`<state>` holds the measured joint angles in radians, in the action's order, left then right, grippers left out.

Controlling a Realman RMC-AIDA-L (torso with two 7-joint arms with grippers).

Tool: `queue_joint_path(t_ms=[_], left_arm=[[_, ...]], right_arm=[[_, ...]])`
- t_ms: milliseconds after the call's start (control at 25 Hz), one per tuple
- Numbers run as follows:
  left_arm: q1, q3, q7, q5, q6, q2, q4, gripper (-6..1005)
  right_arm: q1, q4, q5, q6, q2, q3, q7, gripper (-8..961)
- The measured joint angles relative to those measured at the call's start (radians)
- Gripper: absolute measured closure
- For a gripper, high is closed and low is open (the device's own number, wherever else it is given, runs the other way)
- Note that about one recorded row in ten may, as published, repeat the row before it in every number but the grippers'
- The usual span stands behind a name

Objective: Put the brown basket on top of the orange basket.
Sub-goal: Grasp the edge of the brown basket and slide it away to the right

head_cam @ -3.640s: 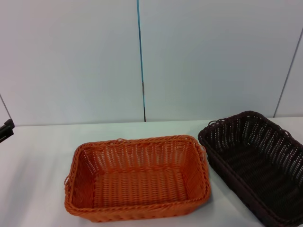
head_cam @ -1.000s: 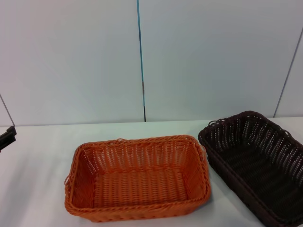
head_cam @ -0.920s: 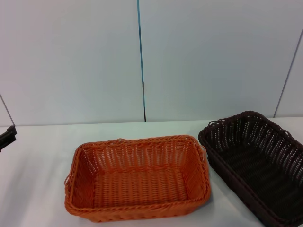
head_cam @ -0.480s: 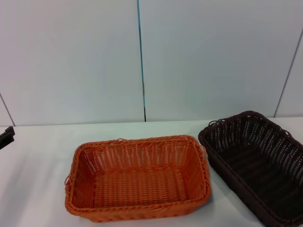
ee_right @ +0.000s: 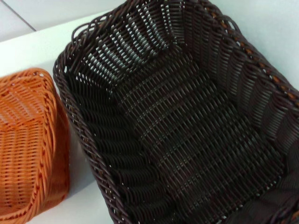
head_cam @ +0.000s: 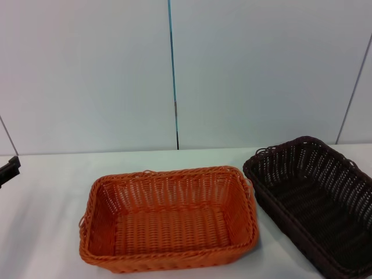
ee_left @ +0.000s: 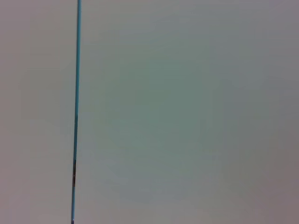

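Left end effector (head_cam: 8, 168) slightly lower, seemingly; two baskets.

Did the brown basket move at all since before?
No. The brown basket sits in the same spot right of the orange basket, with the same gap between them on the white table.

This is looking like a lab or test bench rather than a home. A plain white counter (head_cam: 52, 192) is running up against bare pale wall panels (head_cam: 261, 70) joined by a thin blue seam (head_cam: 172, 70). Only two woven baskets are sitting near the counter's front edge, with nothing domestic showing around them.
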<state>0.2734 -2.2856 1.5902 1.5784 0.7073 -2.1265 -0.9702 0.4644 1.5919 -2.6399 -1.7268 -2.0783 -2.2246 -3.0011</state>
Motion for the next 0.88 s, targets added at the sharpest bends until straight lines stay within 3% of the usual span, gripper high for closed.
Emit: queue_joint_path(t_ms=[320,640,880], left_arm=[[-0.002,0.000,-0.002,0.000,0.000,0.001,0.004,93],[-0.005,-0.005,-0.001,0.000,0.000,0.002,0.015,93],[-0.008,-0.009,-0.002,0.000,0.006,0.000,0.015,93]], right_arm=[[-0.001,-0.007,-0.031,0.017,0.004,0.039,0.001,213],[0.008,0.012,-0.117,0.022,0.005,0.146,0.002,213],[0.009,0.012,-0.131,0.043,0.004,0.157,0.003,213]])
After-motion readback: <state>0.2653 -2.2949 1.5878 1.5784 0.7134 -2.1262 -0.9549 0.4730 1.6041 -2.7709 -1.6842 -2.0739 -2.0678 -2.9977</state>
